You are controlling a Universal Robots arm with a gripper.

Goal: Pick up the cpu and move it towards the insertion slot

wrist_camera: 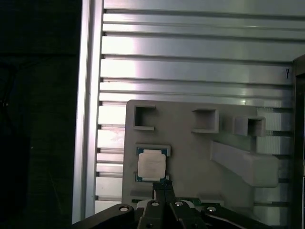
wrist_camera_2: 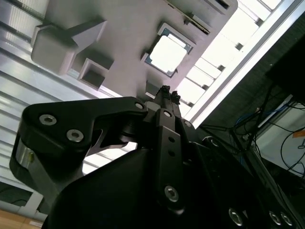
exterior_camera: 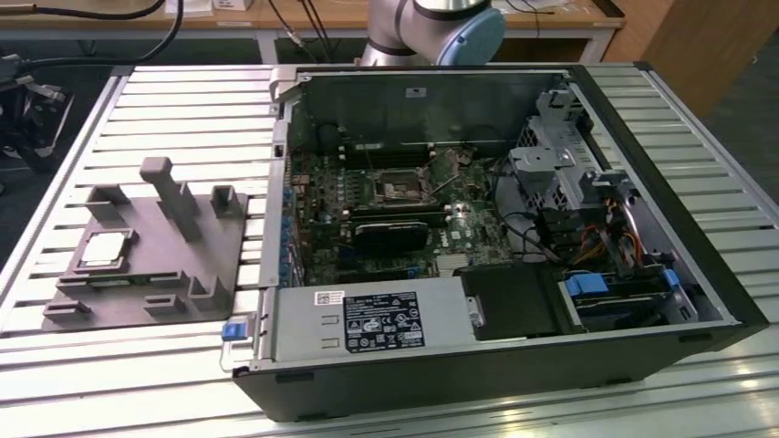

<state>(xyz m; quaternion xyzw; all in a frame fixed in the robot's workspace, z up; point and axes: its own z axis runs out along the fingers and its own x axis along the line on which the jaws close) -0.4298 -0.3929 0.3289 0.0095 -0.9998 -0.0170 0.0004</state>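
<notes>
Seemingly closed gripper point(wrist_camera: 162, 185), cpu point(wrist_camera: 151, 165) in grey fixture point(wrist_camera: 190, 152)

Glare whitens the slatted table point(wrist_camera_2: 212, 71) and the cpu point(wrist_camera_2: 167, 53) in the second wrist view.

Open room above the cpu point(exterior_camera: 104, 249); fixture posts point(exterior_camera: 164, 185) stand beside it

Silvery cpu point(exterior_camera: 104, 248), grey fixture point(exterior_camera: 164, 239), green circuit board point(exterior_camera: 469, 230), black case point(exterior_camera: 487, 383)
</notes>
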